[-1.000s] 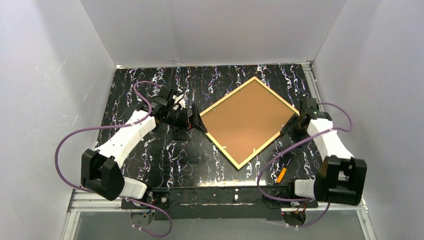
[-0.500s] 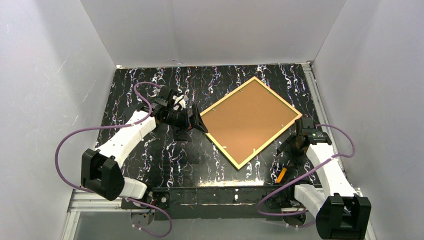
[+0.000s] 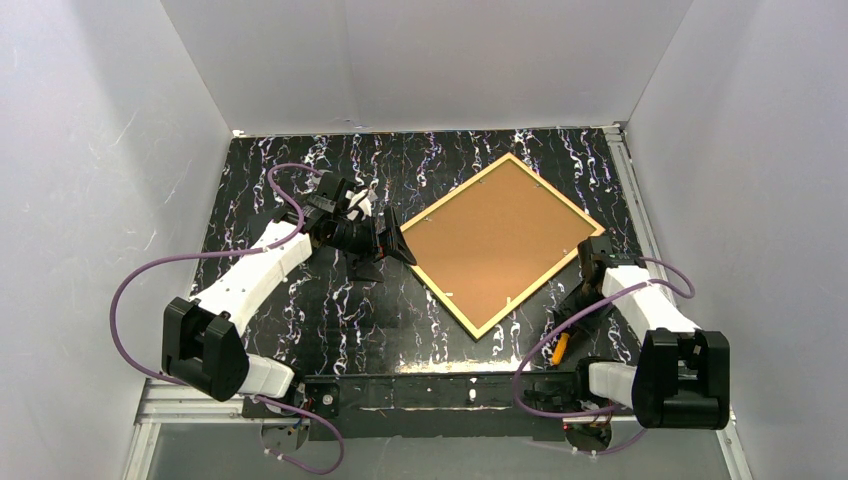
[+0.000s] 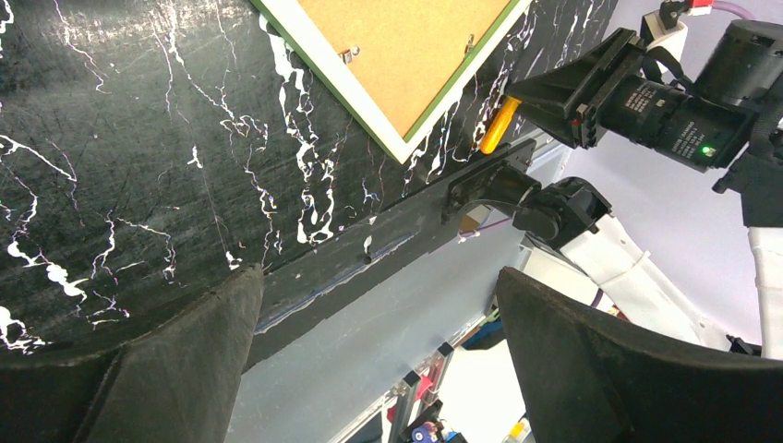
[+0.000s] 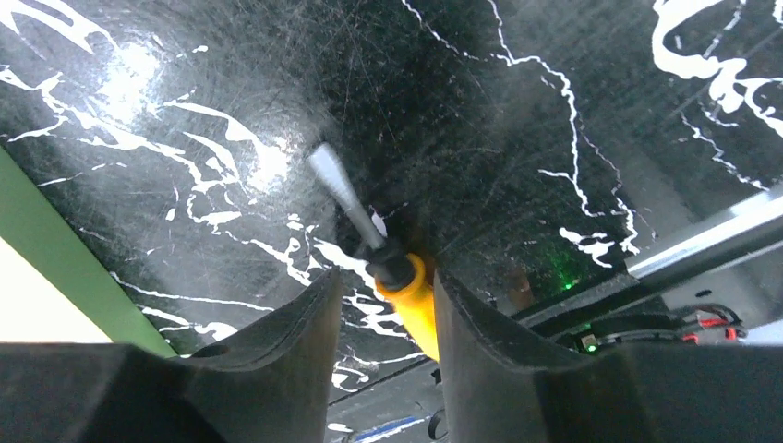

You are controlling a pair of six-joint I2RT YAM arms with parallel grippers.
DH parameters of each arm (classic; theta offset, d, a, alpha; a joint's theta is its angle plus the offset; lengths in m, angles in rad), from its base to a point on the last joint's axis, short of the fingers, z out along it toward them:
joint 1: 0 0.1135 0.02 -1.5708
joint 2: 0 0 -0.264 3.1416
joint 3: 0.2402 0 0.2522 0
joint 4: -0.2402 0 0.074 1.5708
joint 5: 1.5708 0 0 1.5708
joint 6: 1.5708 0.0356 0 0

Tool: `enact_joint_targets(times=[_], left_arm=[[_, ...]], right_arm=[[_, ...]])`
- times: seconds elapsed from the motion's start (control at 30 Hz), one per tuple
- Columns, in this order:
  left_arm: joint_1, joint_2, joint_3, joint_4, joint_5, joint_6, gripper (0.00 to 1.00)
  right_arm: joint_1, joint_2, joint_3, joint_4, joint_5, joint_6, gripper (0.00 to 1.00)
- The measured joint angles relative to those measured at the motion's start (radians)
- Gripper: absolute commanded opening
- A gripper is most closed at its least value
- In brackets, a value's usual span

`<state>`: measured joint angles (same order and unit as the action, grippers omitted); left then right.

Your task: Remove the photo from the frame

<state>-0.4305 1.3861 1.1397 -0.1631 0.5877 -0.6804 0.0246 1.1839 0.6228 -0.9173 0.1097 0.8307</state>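
The frame lies face down on the black marbled table, turned so its corners point like a diamond, a little right of the middle. Its plain brown backing board is on top and fills the opening, held by small metal tabs along the inner edge. The photo is beneath the board and cannot be seen.

The left gripper sits low over the table just beside the frame's left corner, with its fingers spread wide and nothing between them.

The right gripper is near the front right of the table, close to the frame's lower right edge but apart from it. It points down at a screwdriver (orange handle, short grey blade) that lies on the table near the front rail. In the right wrist view, the two fingers stand on either side of the orange handle with only a narrow gap. The handle looks close against one finger, but whether the jaws actually pinch it cannot be told.
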Motion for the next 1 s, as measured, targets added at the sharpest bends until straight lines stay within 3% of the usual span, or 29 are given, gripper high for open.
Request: enact_joint_targets(times=[0.13, 0.47, 0.6, 0.7, 1.0], left_arm=[[0.0, 0.0, 0.0, 0.0, 0.0, 0.0, 0.98], [0.0, 0.02, -0.004, 0.009, 0.004, 0.0, 0.98], [0.0, 0.031, -0.013, 0.01, 0.002, 0.001, 0.98], [-0.003, 0.031, -0.017, 0.011, -0.004, 0.005, 0.98], [-0.039, 0.034, -0.018, 0.014, -0.026, 0.028, 0.98]], right_arm=[[0.002, 0.014, -0.029, 0.038, -0.008, 0.002, 0.39], [0.009, -0.047, -0.063, 0.078, -0.002, 0.009, 0.38], [0.02, -0.065, -0.073, 0.094, 0.012, 0.02, 0.23], [0.025, -0.103, -0.091, 0.104, 0.018, 0.031, 0.01], [0.03, -0.115, -0.096, 0.122, 0.002, 0.024, 0.01]])
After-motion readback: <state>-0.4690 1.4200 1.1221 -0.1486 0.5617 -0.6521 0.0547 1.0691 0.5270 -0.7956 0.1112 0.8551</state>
